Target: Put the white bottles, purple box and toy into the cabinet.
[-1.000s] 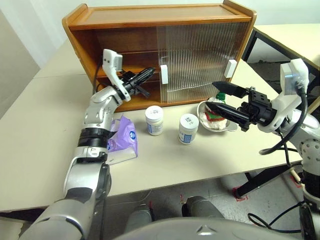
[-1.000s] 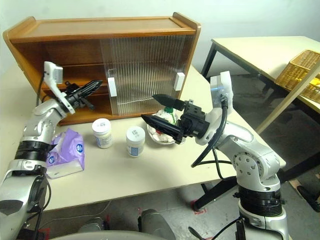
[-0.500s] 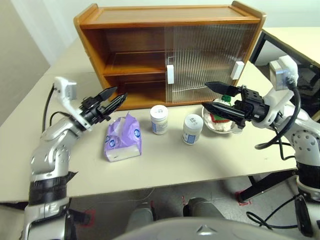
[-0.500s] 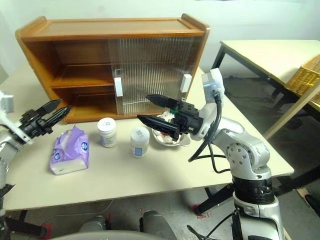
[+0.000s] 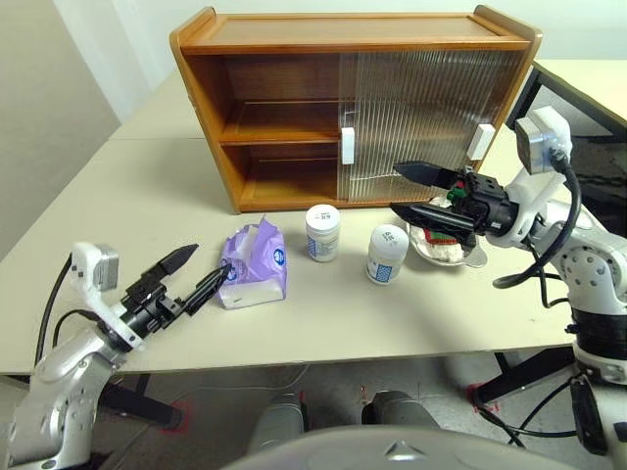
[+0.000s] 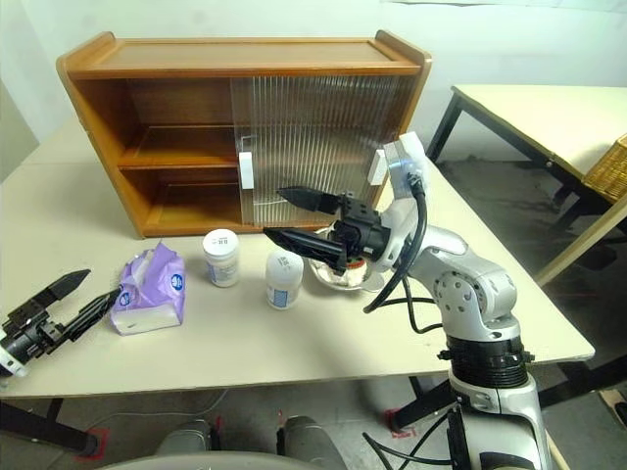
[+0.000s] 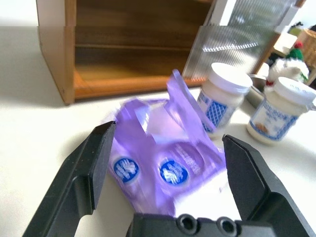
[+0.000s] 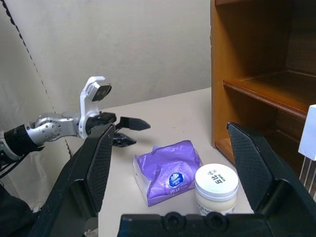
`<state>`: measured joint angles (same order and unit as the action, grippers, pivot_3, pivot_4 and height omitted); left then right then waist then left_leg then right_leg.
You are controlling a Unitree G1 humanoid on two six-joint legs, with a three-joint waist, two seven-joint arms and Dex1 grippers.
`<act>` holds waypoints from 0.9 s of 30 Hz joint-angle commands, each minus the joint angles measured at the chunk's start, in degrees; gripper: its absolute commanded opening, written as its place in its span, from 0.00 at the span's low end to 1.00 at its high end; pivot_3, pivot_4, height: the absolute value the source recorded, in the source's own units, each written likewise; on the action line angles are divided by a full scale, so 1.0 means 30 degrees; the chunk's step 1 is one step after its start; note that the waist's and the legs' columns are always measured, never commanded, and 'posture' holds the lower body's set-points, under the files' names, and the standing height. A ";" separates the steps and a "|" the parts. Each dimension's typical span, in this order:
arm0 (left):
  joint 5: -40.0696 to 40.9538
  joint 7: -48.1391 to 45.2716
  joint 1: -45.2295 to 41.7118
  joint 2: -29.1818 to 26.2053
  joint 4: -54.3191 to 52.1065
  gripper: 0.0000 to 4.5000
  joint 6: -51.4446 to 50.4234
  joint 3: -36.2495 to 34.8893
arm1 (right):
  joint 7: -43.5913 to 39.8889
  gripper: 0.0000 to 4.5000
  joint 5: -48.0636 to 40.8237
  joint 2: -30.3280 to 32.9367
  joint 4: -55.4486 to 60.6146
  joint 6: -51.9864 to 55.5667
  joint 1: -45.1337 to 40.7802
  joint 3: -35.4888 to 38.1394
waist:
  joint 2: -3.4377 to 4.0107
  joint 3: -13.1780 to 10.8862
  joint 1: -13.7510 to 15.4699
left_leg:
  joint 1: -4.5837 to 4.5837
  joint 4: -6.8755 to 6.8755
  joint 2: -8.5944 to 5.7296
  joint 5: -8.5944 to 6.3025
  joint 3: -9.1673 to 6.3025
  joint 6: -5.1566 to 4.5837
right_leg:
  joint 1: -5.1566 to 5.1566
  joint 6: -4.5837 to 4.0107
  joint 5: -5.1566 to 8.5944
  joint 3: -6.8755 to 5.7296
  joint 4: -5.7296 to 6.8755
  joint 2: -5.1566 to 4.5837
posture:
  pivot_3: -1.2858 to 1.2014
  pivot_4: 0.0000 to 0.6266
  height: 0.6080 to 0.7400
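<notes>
The cabinet (image 5: 294, 93) stands at the back of the table, its left half uncovered and both shelves bare. In front of it lies the purple box (image 5: 257, 272). To its right stand two white bottles (image 5: 322, 232) (image 5: 387, 254). The toy (image 5: 443, 242) sits in a metal bowl, partly hidden behind my right gripper (image 5: 396, 188), which hovers open above the right bottle and points left. My left gripper (image 5: 211, 262) is open and low, just left of the purple box, pointing at it. In the left wrist view the box (image 7: 170, 163) lies just beyond the open fingers.
Ribbed sliding doors (image 5: 411, 108) with white handles cover the cabinet's right half. A second table (image 6: 534, 108) stands to the right, with a wicker basket (image 6: 609, 168) at its edge. Bare tabletop (image 5: 127, 215) spreads left of the box.
My left gripper has drawn back from the cabinet's shelf opening, down and to the left, and has opened; it now sits beside the purple box. The right gripper has held still. The camera has shifted.
</notes>
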<state>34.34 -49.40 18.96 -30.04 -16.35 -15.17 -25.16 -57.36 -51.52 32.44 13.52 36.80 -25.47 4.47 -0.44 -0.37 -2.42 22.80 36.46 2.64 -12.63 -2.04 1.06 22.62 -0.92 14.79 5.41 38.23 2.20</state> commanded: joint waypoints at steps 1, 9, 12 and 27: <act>-0.0837 -0.0846 0.1037 0.0278 -0.0057 0.99 0.1247 0.1143 | -0.0223 1.00 0.0219 0.0128 -0.0131 0.0262 -0.0366 -0.0165 | 0.0019 0.0006 0.0019 | 0.0005 -0.0012 -0.0005 -0.0013 -0.0007 0.0023 | -0.0002 0.0002 0.0001 0.0031 0.0000 0.0000 | 0.51 0.03 1.00; -0.2303 -0.0815 0.0283 0.0609 0.2527 0.99 0.3322 0.2263 | -0.0204 1.00 0.0234 0.0097 -0.0120 0.0386 -0.0557 -0.0191 | 0.0024 0.0010 0.0145 | 0.0011 -0.0138 0.0036 0.0115 -0.0087 -0.0163 | 0.0026 0.0015 0.0007 0.0058 0.0004 0.0014 | 0.50 0.02 1.00; -0.2540 -0.0647 -0.0234 0.0774 0.3549 0.99 0.3945 0.2367 | -0.0185 1.00 0.0221 0.0140 -0.0070 0.0438 -0.0566 -0.0132 | 0.0019 0.0011 0.0150 | 0.0012 -0.0152 0.0033 0.0144 -0.0100 -0.0202 | 0.0029 0.0014 0.0006 0.0063 0.0004 0.0026 | 0.50 0.02 1.00; -0.3677 -0.0432 -0.2528 0.1262 0.8006 0.71 0.5789 0.3749 | 0.0305 1.00 -0.0034 0.0454 0.0517 0.0698 -0.0344 0.0285 | 0.0043 0.0027 0.0075 | 0.0009 -0.0157 -0.0035 0.0147 -0.0168 -0.0208 | 0.0026 -0.0006 -0.0014 0.0077 0.0003 0.0036 | 0.49 0.02 1.00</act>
<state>24.25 -51.11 11.31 -26.29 7.32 3.17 -14.94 -56.64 -51.52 33.11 14.21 38.33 -26.48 4.14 -0.31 -0.29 -2.19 22.82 35.99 2.48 -12.19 -2.54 0.44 22.70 -0.94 14.75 5.64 38.24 2.32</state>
